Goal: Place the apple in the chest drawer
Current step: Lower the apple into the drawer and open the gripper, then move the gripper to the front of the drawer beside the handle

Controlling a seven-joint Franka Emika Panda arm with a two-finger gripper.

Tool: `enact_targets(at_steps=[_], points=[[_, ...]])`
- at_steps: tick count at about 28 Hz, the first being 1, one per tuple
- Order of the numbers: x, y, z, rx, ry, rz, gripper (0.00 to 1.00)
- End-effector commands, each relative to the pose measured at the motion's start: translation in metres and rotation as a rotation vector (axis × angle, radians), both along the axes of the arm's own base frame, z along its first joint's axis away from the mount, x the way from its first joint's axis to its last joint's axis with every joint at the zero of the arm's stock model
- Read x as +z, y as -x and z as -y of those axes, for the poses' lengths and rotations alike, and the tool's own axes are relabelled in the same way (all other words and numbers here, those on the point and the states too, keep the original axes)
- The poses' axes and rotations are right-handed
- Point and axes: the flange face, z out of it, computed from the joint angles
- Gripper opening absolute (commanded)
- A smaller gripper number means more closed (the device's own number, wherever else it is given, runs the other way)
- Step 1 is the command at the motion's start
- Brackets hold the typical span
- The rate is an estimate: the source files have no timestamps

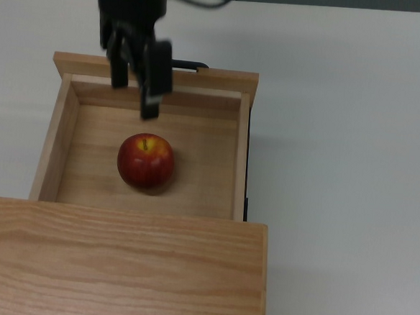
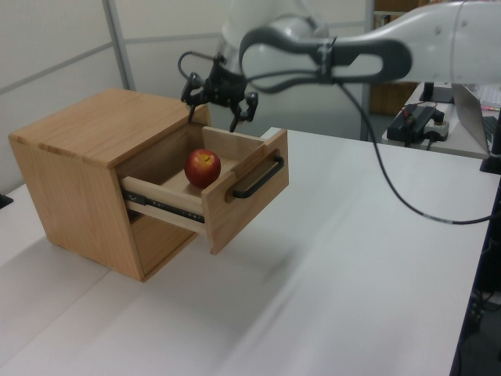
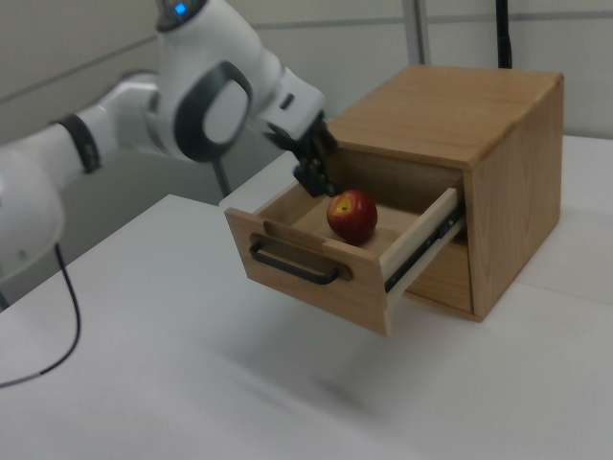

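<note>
Your apple point(image 1: 145, 161) sits on the floor of the chest drawer point(image 1: 76, 147), stem up, resting free with nothing touching it. In the top view it lies a little toward the top view's left of the drawer's middle, nearer the chest point(image 1: 119, 265) than the drawer front. The yellowish patch shows in the right view, facing the handle side.

The drawer is pulled well out of the chest. Its black bar handle point(image 2: 258, 178) is on the outer face; in the left view you see the metal slide rail point(image 2: 166, 207) along its side.

Your gripper point(image 1: 136, 73) is above the drawer, up over the front wall, clear of the apple. Its fingers point(image 1: 157, 73) are spread apart and hold nothing. In the left view the gripper point(image 2: 220, 91) hangs higher than the chest's top, with open air between it and the fruit.

Chest stands on the white bench point(image 1: 348, 138). A black cable point(image 2: 391, 186) trails from the arm point(image 2: 368, 55) down across the left view's right.
</note>
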Motion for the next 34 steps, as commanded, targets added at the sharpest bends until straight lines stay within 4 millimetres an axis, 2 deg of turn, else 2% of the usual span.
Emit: enact_targets(at_steps=[1, 3, 9, 16, 17, 19, 20, 22, 23, 30, 34], points=[[0.036, 0.043, -0.006, 0.144, 0.031, -0.091, 1.00], [0.044, 0.062, -0.007, 0.232, 0.071, -0.160, 1.00], [0.052, 0.098, -0.006, 0.457, 0.152, -0.314, 1.00], [0.035, 0.113, -0.001, 0.711, 0.219, -0.457, 0.99], [0.031, 0.113, 0.000, 0.741, 0.227, -0.471, 0.92], [0.025, 0.114, 0.001, 0.803, 0.250, -0.504, 0.73], [0.015, 0.113, 0.002, 0.855, 0.264, -0.542, 0.34], [0.009, 0.111, 0.002, 0.875, 0.269, -0.555, 0.05], [0.007, 0.110, 0.001, 0.874, 0.268, -0.556, 0.00], [-0.003, 0.105, -0.003, 0.887, 0.261, -0.568, 0.00], [-0.023, 0.096, -0.009, 0.908, 0.253, -0.600, 0.00]])
